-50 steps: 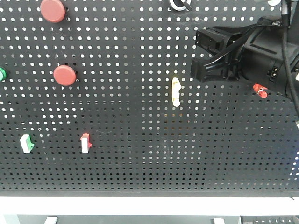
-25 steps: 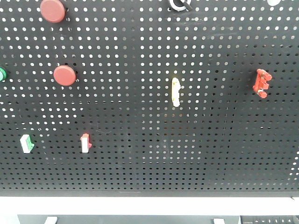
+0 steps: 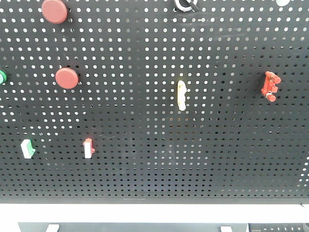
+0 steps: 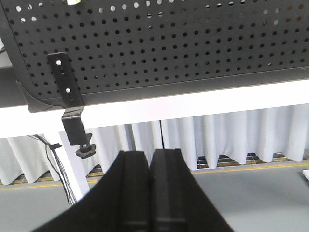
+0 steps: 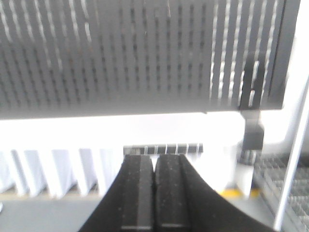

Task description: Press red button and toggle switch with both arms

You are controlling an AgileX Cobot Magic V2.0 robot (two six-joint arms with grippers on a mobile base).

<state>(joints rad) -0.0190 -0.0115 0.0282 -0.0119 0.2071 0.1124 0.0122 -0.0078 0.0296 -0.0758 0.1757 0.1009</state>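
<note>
Two round red buttons sit on the black pegboard [image 3: 154, 159] in the front view, one at the top left [image 3: 54, 10] and one lower [image 3: 66, 78]. The toggle switch [image 3: 185, 5] shows only partly at the top edge, as a white ring with a black lever. Neither arm appears in the front view. My left gripper [image 4: 149, 153] is shut with nothing in it, below the board's lower edge and pointing at white curtains. My right gripper [image 5: 154, 158] is also shut and empty, below the blurred board.
Other parts on the board are a green button [image 3: 2, 76] at the left edge, a green-white rocker [image 3: 27, 148], a red-white rocker [image 3: 88, 148], a cream switch [image 3: 181, 95] and a red piece [image 3: 270, 86]. A black clamp [image 4: 76, 128] holds the board to the white table edge [image 4: 193, 104].
One second ago my right arm's gripper hung at the board's upper right. It has left the front view, uncovering the red piece there.
</note>
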